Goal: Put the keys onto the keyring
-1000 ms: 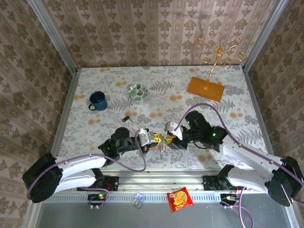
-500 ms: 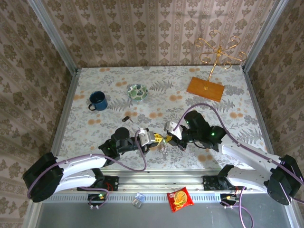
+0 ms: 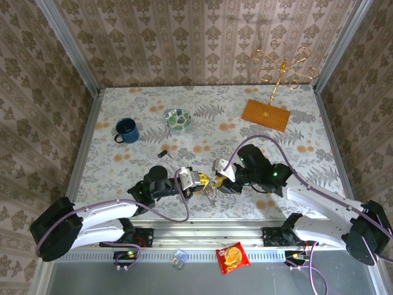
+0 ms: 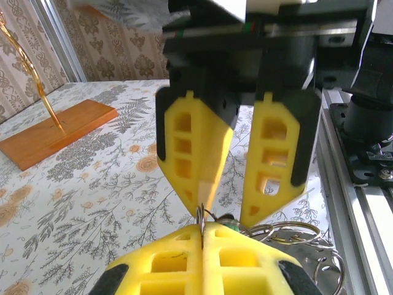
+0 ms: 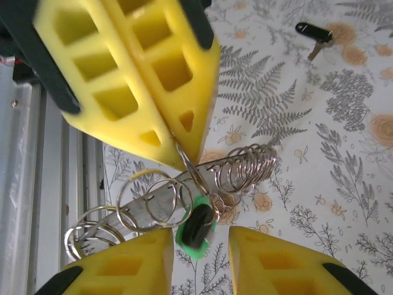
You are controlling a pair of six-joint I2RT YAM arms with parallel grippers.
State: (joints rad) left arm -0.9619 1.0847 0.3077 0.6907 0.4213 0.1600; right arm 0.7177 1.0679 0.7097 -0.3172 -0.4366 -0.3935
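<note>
Right fingers (image 5: pixel 123 270) (parted) flank the green key (image 5: pixel 195 230); left fingers (image 5: pixel 141 80) pinch the keyring (image 5: pixel 150 206).

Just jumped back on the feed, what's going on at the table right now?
Both arms meet near the front middle of the table. The left gripper is shut on one wire loop of the keyring, a bunch of metal rings. The right gripper is open, its fingers on either side of the green-headed key, which sits against the rings. Whether it is threaded on, I cannot tell. The black key lies apart on the table, untouched.
</note>
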